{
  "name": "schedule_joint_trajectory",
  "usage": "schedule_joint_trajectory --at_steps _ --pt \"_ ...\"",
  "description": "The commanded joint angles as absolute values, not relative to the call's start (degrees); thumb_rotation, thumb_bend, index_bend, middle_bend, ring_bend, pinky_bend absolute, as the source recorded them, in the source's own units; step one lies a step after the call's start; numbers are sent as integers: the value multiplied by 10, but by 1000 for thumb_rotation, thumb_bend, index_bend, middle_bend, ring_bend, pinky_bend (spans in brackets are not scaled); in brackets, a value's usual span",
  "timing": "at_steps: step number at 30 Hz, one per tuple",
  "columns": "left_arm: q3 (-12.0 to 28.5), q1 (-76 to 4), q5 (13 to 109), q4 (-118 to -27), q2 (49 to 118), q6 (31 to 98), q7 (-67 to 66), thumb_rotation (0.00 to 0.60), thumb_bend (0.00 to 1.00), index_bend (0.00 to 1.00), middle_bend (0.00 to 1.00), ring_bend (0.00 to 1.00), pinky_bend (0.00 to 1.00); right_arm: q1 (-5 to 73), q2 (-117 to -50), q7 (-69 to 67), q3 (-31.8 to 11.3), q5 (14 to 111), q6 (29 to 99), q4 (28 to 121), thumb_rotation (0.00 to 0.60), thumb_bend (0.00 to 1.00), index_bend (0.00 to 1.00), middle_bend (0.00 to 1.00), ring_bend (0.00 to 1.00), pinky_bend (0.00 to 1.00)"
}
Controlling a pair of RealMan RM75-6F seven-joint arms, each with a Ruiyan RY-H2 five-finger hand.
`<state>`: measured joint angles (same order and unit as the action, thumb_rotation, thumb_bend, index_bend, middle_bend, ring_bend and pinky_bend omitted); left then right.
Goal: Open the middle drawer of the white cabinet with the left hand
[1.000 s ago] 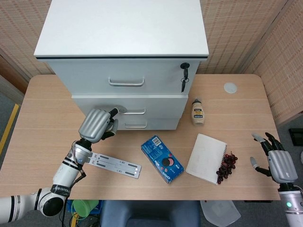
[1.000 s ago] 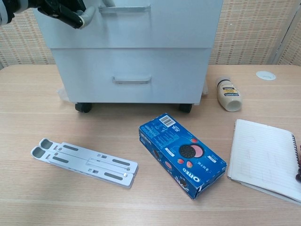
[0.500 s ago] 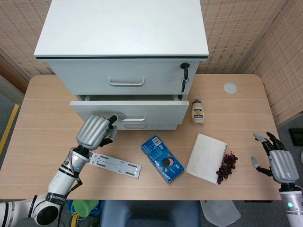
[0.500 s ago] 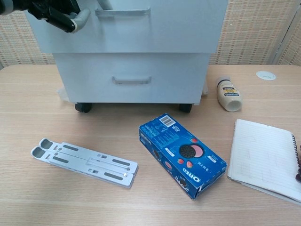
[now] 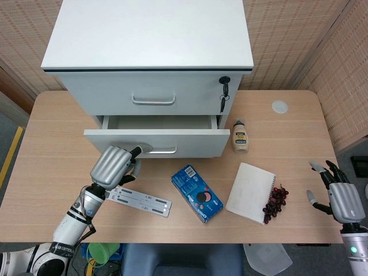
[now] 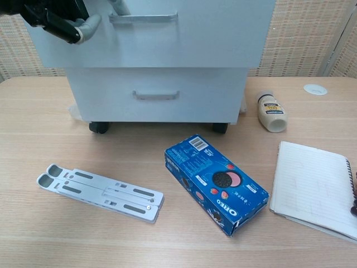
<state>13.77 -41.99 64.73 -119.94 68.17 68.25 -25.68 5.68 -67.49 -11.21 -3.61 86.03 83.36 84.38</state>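
Observation:
The white cabinet (image 5: pixel 148 34) stands at the back of the table. Its middle drawer (image 5: pixel 190 140) juts out toward me, and its bare inside (image 5: pixel 158 122) shows from above. My left hand (image 5: pixel 112 165) grips the left end of the drawer's metal handle (image 5: pixel 164 151). In the chest view the same hand (image 6: pixel 56 19) is at the top left, hooked on the handle (image 6: pixel 144 18). My right hand (image 5: pixel 339 195) hovers open near the table's front right corner, holding nothing.
A folded grey stand (image 5: pixel 138 199) lies just below my left hand. An Oreo box (image 5: pixel 196 193), a notebook (image 5: pixel 250 184), grapes (image 5: pixel 275 201) and a small bottle (image 5: pixel 240 136) lie right of it. A key (image 5: pixel 223 95) hangs from the top drawer's lock.
The middle drawer has slid out toward me, from nearly closed to well open, drawn by my left hand on its handle. My right hand has barely moved.

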Motion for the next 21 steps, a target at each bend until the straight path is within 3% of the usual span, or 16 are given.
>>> schedule_joint_trajectory --at_steps 1,21 --pt "135 -416 655 -1207 677 687 -255 600 647 295 953 1000 1000 57 -675 -111 -36 860 833 844 600 339 136 244 133 148" --pt "105 -390 698 -1245 653 695 -257 600 647 291 953 1000 1000 54 -674 -108 -36 860 834 847 600 338 136 244 133 148"
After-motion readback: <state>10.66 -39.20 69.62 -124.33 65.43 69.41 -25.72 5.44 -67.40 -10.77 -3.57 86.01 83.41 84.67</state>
